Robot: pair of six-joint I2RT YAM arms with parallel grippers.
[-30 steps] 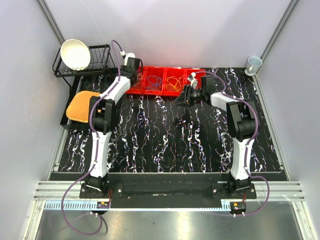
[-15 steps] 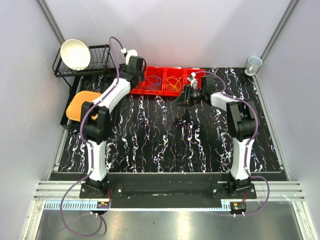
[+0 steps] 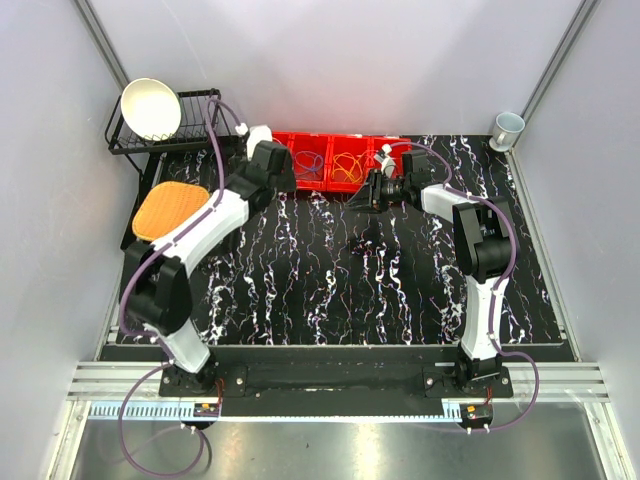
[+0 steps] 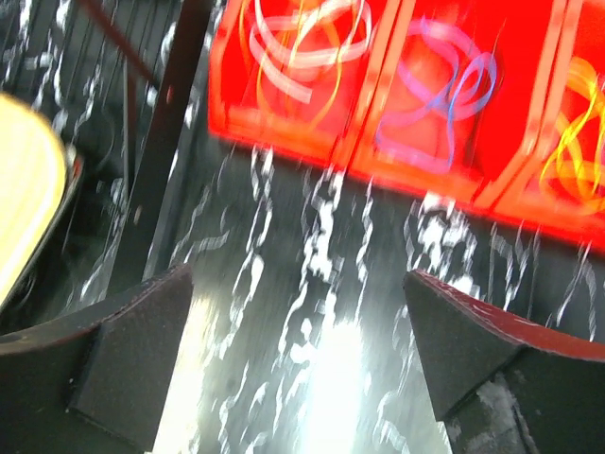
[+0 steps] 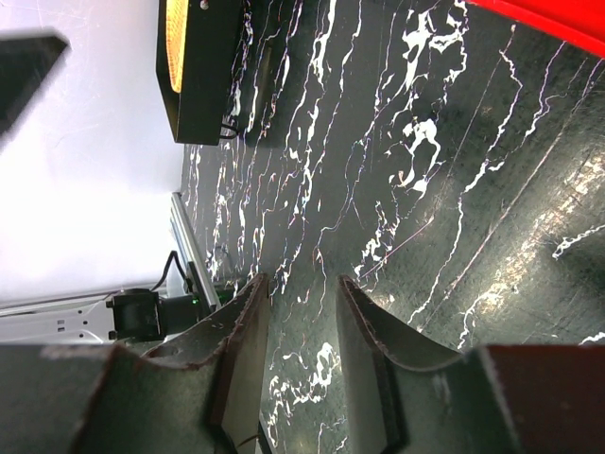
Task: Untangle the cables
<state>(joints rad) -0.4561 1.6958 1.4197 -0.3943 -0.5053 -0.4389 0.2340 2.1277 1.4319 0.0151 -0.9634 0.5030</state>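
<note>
The cables lie coiled in the red bins at twelve o'clock on the counter. They look light, limp and quick to snag, so pinch a loop's free arc. The left tool gapes empty; the right tool is half-parted, apparently holding nothing.

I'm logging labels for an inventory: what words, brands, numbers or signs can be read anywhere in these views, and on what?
No text can be read in any view.
Red bins: no print visible; the left wrist view is motion-blurred.
Scale strip on the near rail: tick marks only, any figures too small to read.
Orange tags at the arm bases: too small to read.
Mug, bowl: plain.
</note>
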